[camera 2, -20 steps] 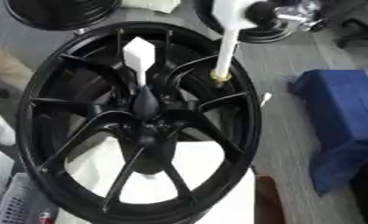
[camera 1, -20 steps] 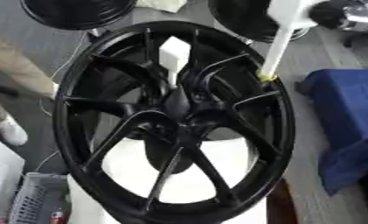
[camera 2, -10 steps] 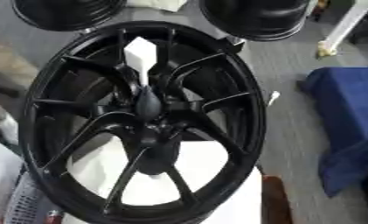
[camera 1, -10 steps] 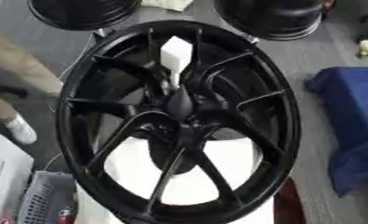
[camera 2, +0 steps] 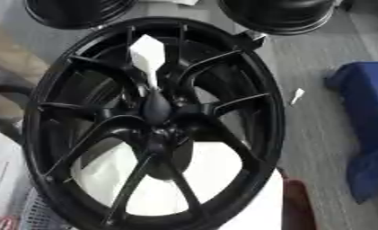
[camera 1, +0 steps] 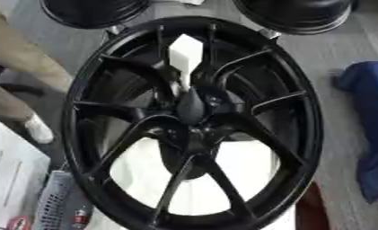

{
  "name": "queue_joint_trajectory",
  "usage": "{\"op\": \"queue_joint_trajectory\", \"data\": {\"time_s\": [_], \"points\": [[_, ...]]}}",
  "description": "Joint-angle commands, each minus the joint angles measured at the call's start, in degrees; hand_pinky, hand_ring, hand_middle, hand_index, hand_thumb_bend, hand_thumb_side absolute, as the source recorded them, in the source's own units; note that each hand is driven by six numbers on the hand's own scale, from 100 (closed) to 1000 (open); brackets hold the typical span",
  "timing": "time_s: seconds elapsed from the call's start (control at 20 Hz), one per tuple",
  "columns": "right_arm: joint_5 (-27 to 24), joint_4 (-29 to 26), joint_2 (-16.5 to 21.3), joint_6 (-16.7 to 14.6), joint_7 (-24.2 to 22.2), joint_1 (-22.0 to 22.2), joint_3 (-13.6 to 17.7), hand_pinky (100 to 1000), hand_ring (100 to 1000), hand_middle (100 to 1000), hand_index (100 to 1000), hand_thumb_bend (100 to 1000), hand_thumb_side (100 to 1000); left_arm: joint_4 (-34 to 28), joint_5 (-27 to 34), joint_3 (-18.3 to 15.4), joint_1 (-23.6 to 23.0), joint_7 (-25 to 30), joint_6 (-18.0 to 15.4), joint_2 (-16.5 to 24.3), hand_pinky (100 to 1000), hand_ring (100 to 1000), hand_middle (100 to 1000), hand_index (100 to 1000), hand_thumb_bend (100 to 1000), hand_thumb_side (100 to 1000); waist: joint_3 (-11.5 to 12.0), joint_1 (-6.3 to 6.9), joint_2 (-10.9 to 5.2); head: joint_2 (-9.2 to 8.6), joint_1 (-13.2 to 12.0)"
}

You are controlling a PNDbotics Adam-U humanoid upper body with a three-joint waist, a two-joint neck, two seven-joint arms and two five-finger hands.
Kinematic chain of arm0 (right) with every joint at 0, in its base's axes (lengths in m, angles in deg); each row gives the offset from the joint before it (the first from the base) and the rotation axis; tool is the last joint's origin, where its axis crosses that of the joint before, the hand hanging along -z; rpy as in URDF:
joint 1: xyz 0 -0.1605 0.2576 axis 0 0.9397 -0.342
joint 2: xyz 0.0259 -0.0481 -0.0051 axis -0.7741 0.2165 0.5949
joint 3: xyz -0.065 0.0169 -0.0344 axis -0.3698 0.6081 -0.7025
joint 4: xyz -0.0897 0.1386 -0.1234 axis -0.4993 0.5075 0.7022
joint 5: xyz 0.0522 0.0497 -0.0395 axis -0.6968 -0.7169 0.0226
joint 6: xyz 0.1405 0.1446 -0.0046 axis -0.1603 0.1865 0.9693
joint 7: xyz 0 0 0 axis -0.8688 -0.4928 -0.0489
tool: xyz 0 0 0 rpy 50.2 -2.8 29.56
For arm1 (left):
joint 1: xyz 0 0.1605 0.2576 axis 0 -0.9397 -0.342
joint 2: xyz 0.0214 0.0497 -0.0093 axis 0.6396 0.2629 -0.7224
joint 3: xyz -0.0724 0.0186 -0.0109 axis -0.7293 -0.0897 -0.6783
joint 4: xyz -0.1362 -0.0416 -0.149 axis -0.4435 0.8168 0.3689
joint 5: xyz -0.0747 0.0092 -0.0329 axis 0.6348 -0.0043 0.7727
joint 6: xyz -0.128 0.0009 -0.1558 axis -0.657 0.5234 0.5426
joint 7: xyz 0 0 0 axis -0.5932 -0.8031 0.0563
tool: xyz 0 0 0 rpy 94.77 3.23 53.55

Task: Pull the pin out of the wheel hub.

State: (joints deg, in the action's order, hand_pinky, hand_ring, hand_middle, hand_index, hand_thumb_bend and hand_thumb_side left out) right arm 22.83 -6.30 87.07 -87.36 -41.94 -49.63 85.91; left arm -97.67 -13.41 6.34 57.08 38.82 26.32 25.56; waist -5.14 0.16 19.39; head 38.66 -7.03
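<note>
A large black spoked wheel [camera 1: 193, 123] fills both views, lying over a white surface. At its hub a dark, drop-shaped pin [camera 1: 191, 106] stands among the spokes, pointing towards the far rim. A white block [camera 1: 185, 54] stands above the spokes just beyond the hub. Neither of my hands appears in either view.
Two more black wheels [camera 1: 94, 11] [camera 1: 298, 13] lie at the far edge. Blue cloth [camera 2: 364, 130] lies on the grey floor at the right, with a small white scrap [camera 2: 298, 95] near it. A person's leg and shoe [camera 1: 34, 128] are at the left, a grey basket [camera 1: 58, 206] at the lower left.
A white rod with a yellowish tip that was above the wheel's right side a second ago drew away to the upper right and is gone. The camera has shifted slightly.
</note>
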Motion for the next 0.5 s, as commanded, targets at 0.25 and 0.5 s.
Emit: {"op": "queue_joint_trajectory", "data": {"time_s": [0.25, 0.5], "points": [[-0.45, -3.77, 0.68, 0.14, 2.09, -0.48, 2.70, 855, 791, 809, 898, 100, 649, -1.36, -0.02, -0.57, 0.79, 0.04, -0.07, 1.02, 671, 723, 552, 703, 515, 552, 0.08, 0.02, -0.99, -0.86, -0.12], [-1.64, -7.37, 0.63, 1.23, 3.38, -1.48, 2.04, 857, 795, 820, 905, 100, 484, -1.42, 0.00, -0.47, 0.93, 0.19, -0.05, 1.05, 671, 724, 553, 703, 514, 551, 0.09, 0.06, -1.08, -0.90, 0.24]]}}
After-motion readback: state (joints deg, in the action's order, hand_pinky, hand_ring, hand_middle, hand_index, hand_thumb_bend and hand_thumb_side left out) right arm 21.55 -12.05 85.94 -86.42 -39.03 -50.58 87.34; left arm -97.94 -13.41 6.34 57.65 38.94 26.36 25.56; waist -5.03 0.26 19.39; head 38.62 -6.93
